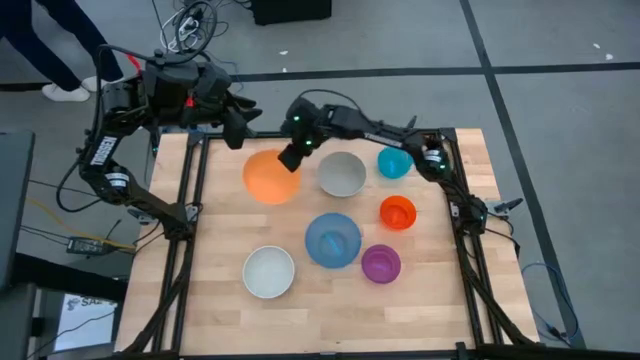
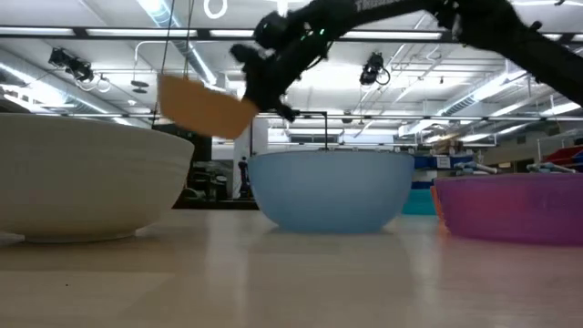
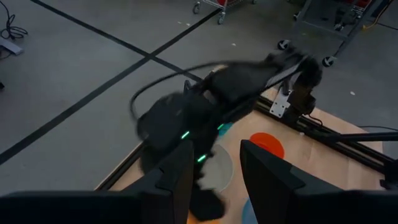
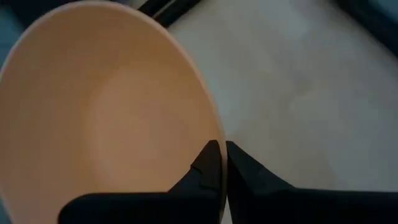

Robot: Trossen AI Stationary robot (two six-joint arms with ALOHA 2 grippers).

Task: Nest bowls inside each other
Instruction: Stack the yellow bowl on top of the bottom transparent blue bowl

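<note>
A: From above, what is the right gripper [image 1: 291, 157] doing?

B: It is pinching the rim of the orange bowl [image 1: 270, 177] at the table's far left, fingers clamped on the edge. The grey bowl [image 1: 341, 173] is sitting just beside it, with teal [image 1: 394, 162], red-orange [image 1: 397, 212], purple [image 1: 381, 263], blue [image 1: 332, 240] and white [image 1: 268, 271] bowls spread over the pale wooden table [image 1: 435, 300]. The left gripper [image 1: 238, 127] is waiting beyond the far edge – I cannot tell how its fingers stand there.

A: And at table height?

B: The orange bowl [image 2: 205, 107] is hanging tilted, clear of the wood, the right gripper [image 2: 262, 94] on its rim. White [image 2: 86, 182], blue [image 2: 330, 188] and purple [image 2: 515, 206] bowls are standing smooth and round.

A: Left wrist?

B: Its fingers [image 3: 176, 173] are standing apart – holding nothing.

A: Right wrist?

B: The fingers [image 4: 210, 163] are gripping the thin rim of the smooth, matte orange bowl [image 4: 106, 112].
</note>
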